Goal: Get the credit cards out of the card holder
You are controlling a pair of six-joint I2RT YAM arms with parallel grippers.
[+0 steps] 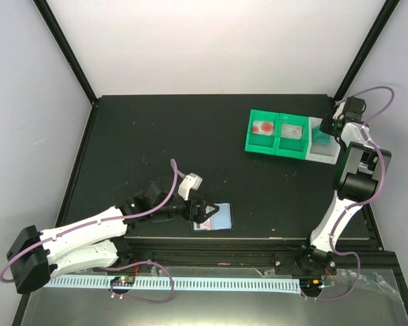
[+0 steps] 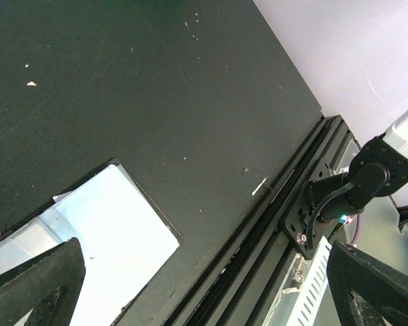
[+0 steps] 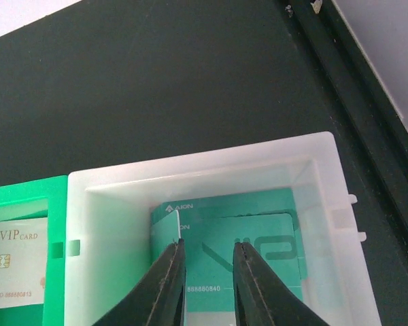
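Observation:
The card holder (image 1: 216, 217) lies open on the black table near the front edge, its pale inner panel (image 2: 115, 238) facing up inside a black stitched border. My left gripper (image 1: 202, 216) hovers low over its left part, open, with nothing between the fingers (image 2: 44, 285). At the far right, my right gripper (image 1: 324, 129) hangs over the tray's white compartment (image 3: 204, 163). Its jaws stand a little apart, open and holding nothing. Teal credit cards (image 3: 265, 272) lie stacked in that compartment below the fingertips, and one more leans on edge against the left finger (image 3: 170, 278).
The green-and-white tray (image 1: 279, 151) stands at the back right. Its green compartments hold a reddish card (image 1: 264, 128) and a white VIP card (image 3: 17, 265). The table's front rail (image 2: 272, 231) runs just beside the card holder.

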